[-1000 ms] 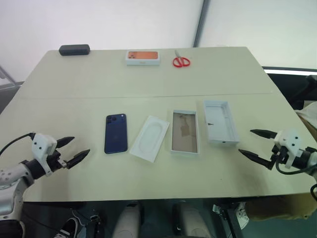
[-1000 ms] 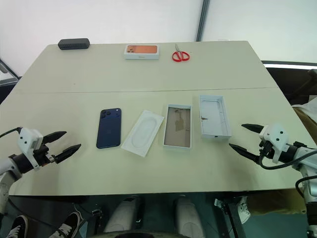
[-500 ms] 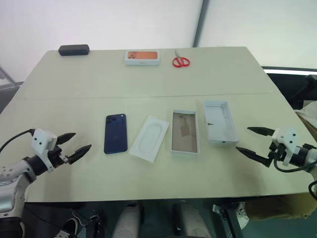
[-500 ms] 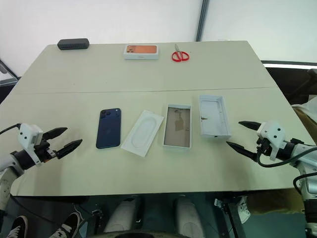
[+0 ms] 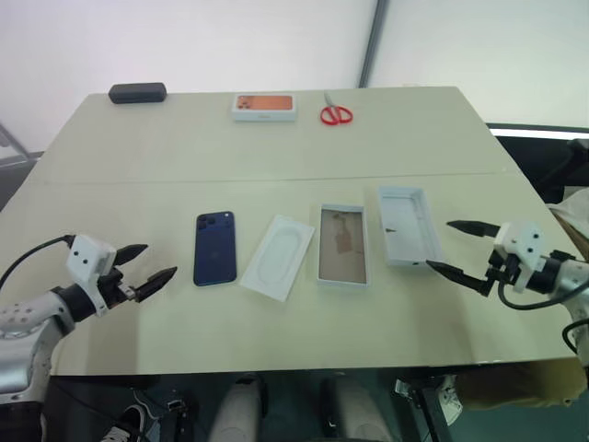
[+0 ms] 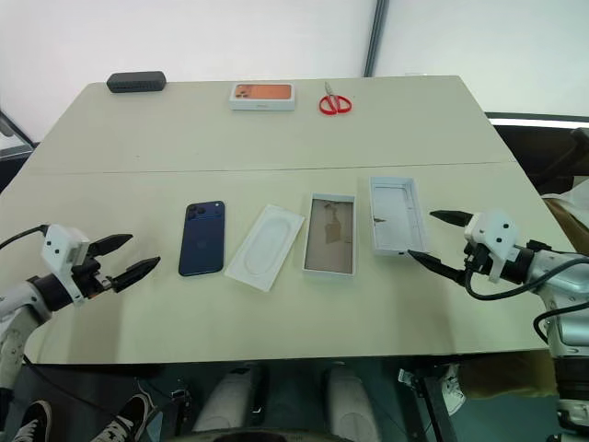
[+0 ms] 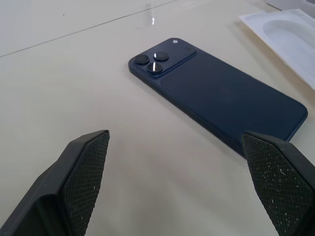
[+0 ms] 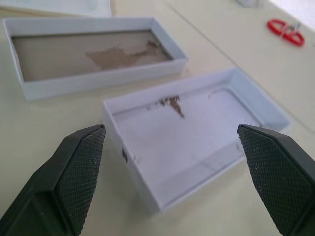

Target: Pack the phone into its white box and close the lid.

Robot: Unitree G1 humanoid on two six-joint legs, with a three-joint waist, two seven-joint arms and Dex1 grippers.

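We see 2 arms, each ending in a white, boxy gripper housing with 2 slim black fingers that taper to points. On the left gripper (image 5: 145,264) a black cable loops from the housing back along a grey-silver forearm with a dark wrist joint. The right gripper (image 5: 463,250) has the same white block, with small dark round marks on its face, and a black cable curling beneath its grey wrist. Up close, the fingers (image 7: 83,172) are matte black wedges, their inner pads (image 8: 273,172) covered in a fine knurled, speckled texture.
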